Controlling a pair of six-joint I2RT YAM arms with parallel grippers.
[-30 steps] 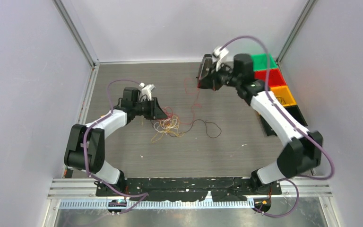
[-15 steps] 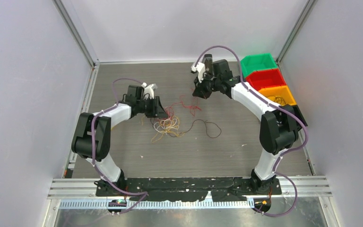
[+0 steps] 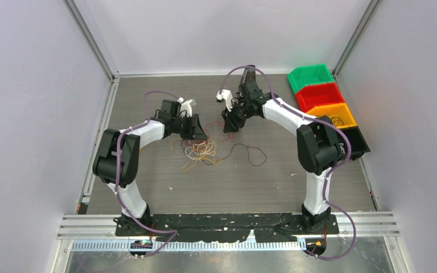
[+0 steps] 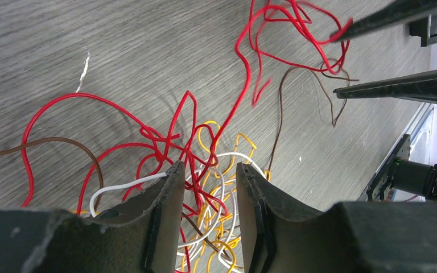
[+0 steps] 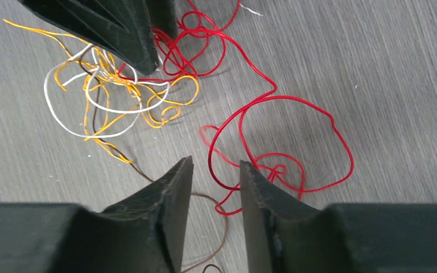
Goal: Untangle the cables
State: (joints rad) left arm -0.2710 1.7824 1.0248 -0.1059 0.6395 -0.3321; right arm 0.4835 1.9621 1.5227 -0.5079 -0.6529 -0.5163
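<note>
The cables are a fist-sized tangle [image 3: 201, 151] of orange, white, red and brown wires mid-table. My left gripper [image 3: 198, 133] is open, its jaws straddling the tangle's red, white and orange strands [image 4: 209, 170]. A loose red cable [image 5: 284, 131] lies in loops on the table to the right of the tangle. My right gripper [image 3: 228, 126] hangs open just over it [image 5: 216, 168], with a red strand still between the jaws. A dark brown cable [image 3: 250, 153] trails right from the tangle. The right fingers [image 4: 398, 88] show in the left wrist view.
Green [image 3: 310, 77], red [image 3: 320, 94], orange [image 3: 333, 114] and black [image 3: 353, 142] bins line the right wall. A white scrap [image 4: 82, 71] lies on the wood-grain table. Grey walls enclose the table on three sides.
My right gripper came left and down from the back with the red cable and is letting it go beside the tangle. My left gripper edged slightly right over the tangle.
</note>
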